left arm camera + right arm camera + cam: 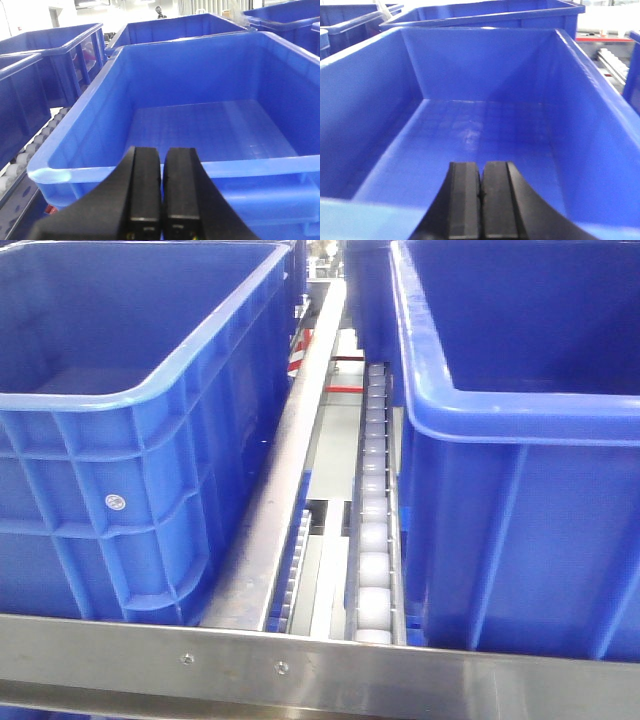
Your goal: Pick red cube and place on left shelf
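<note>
A: Start with the front-facing view. What's there?

B: Two big blue crates. The left blue crate (140,430) fills the left half, the right blue crate (520,460) the right half. Between them run a slanted metal rail (290,480) and a roller track (372,530) of pale rollers, going away from the camera. A steel crossbar (300,670) with two screws spans the bottom edge. Neither arm shows in this view.

A: And the red cube?

B: I can't see it here. What shows of both crate interiors is bare blue plastic.

A: Left wrist view next.

B: The left claw (161,195) sits at the bottom centre, its two black fingers (145,190) pressed nearly together with only a thin slit between them, nothing held. It hangs over the near rim of a blue bin (210,130) whose smooth floor has nothing on it. More blue bins stand behind and to the left, and a strip of rollers (30,145) runs along the left edge.

A: Right wrist view?

B: Much the same. The right claw (481,200) is closed, fingers meeting along a dark seam, gripping nothing. In front of it lies the inside of another blue tub (470,125), its smooth floor bare. No red cube in any of the three views.
</note>
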Available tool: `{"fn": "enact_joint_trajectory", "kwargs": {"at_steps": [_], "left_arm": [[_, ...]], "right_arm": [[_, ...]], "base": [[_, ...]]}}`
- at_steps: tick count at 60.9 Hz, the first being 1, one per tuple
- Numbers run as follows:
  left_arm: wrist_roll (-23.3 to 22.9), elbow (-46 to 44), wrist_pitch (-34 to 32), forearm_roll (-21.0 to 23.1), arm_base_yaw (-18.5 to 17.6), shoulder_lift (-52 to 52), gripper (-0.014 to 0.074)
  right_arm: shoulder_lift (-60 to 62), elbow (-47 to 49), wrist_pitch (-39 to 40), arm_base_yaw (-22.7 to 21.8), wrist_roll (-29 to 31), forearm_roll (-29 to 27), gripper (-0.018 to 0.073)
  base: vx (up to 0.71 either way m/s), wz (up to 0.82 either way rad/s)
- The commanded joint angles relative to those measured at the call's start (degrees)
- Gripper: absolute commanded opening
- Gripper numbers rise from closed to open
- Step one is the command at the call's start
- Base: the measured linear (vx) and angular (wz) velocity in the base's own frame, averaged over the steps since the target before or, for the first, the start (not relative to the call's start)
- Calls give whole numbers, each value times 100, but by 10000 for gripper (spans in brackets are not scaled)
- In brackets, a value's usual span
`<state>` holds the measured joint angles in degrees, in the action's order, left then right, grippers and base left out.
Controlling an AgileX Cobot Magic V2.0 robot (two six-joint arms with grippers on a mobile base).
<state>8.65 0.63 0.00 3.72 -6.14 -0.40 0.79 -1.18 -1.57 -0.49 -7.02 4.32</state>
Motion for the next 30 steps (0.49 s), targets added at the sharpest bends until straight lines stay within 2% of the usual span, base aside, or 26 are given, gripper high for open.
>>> {"fn": "enact_joint_trajectory", "kwargs": {"at_steps": [1,30], "left_arm": [[11,126,-480,11,-52,46,106],[11,126,-480,11,-52,46,106]], "right_arm": [[83,94,203,-29,16,-12,49],[83,94,203,-29,16,-12,49]], "base": [[0,0],[-5,-13]]}}
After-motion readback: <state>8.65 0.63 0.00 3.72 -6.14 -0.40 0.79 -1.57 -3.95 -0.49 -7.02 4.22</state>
